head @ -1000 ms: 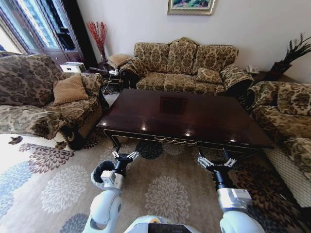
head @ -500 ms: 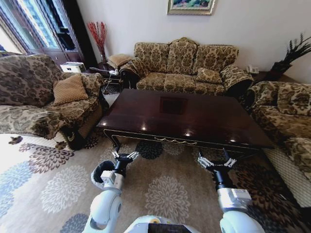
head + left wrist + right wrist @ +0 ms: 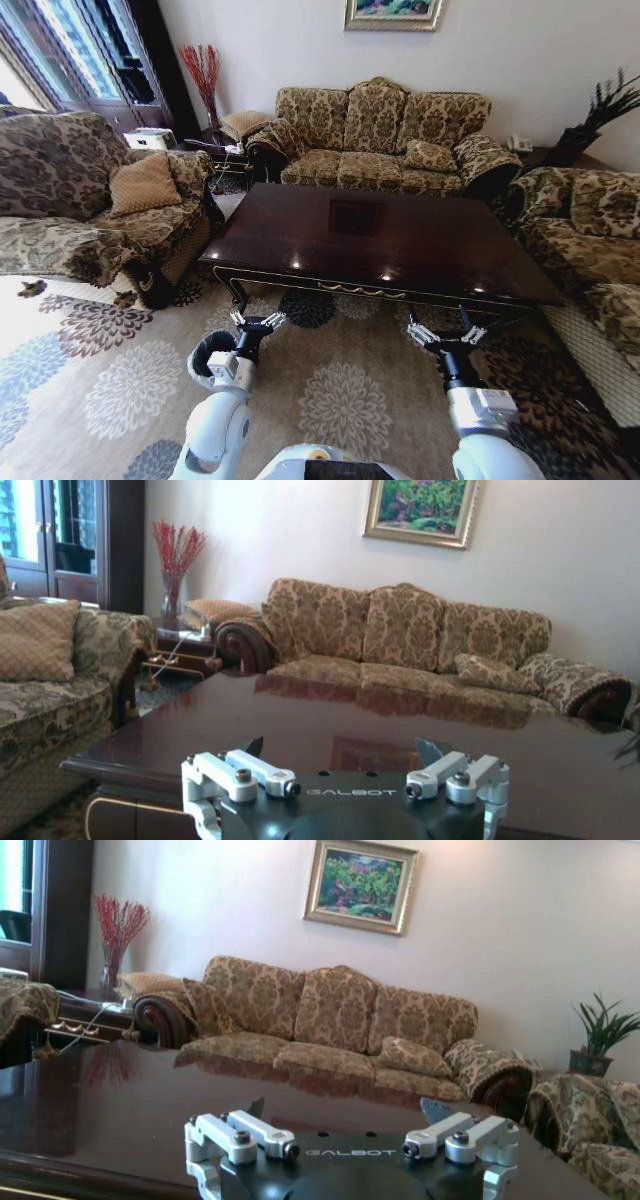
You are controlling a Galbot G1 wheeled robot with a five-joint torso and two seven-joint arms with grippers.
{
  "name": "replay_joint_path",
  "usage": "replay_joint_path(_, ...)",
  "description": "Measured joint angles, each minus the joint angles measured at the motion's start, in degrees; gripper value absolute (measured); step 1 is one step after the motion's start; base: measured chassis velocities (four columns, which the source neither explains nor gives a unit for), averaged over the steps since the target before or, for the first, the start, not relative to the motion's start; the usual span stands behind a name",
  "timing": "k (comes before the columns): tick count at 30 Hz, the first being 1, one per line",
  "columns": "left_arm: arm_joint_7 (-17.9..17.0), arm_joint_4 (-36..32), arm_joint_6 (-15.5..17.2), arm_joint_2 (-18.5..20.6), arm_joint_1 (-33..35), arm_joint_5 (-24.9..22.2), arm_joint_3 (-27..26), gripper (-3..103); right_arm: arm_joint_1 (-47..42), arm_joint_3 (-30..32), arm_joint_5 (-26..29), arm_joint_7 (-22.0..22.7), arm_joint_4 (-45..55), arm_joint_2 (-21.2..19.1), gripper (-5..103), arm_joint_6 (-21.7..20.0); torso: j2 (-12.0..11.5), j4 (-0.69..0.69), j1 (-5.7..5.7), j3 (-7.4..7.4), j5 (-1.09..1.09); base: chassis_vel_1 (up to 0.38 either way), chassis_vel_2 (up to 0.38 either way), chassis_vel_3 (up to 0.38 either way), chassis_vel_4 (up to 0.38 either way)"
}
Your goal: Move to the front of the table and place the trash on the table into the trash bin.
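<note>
The robot stands on the floral carpet (image 3: 340, 400) facing the long front edge of the table (image 3: 380, 240), which sits dead ahead at twelve o'clock with its glossy dark top reflecting the room; from where I stand I can pick out no trash on that top, nothing but shine and reflections, and I see a trash bin on the carpet beside the left gripper, so the first risk, as I judge it, is that the robot reaches for something that simply is not there, or mistakes a reflection for an object; the left gripper (image 3: 257, 321) hangs low at about eleven o'clock, just short of the carved apron, its fingers spread apart and holding nothing; the right gripper (image 3: 446, 334) sits at about one o'clock, likewise spread wide and empty, near the table's front rail; both are close enough to that rail that a forward drive or a careless lift could knock the fingers against the apron or scrape the polished top; the armchair (image 3: 80, 200) at ten o'clock and the sofa (image 3: 590, 250) at two o'clock hem the base in, so a wide turn could clip either one.
</note>
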Motion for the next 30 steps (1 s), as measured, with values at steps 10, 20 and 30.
replay_joint_path(10, 0.0, 0.0, 0.0, 0.0, 0.0, 0.0, 0.0, 100, 0.0, 0.0, 0.0, 0.0, 0.0, 0.0, 100, 0.0, 0.0, 0.0, 0.0, 0.0, 0.0, 0.0, 0.0, 0.0, 0.0)
replay_joint_path(20, 0.0, 0.0, 0.0, 0.0, 0.0, 0.0, 0.0, 100, 0.0, 0.0, 0.0, 0.0, 0.0, 0.0, 100, 0.0, 0.0, 0.0, 0.0, 0.0, 0.0, 0.0, 0.0, 0.0, 0.0)
replay_joint_path(30, 0.0, 0.0, 0.0, 0.0, 0.0, 0.0, 0.0, 100, 0.0, 0.0, 0.0, 0.0, 0.0, 0.0, 100, 0.0, 0.0, 0.0, 0.0, 0.0, 0.0, 0.0, 0.0, 0.0, 0.0)
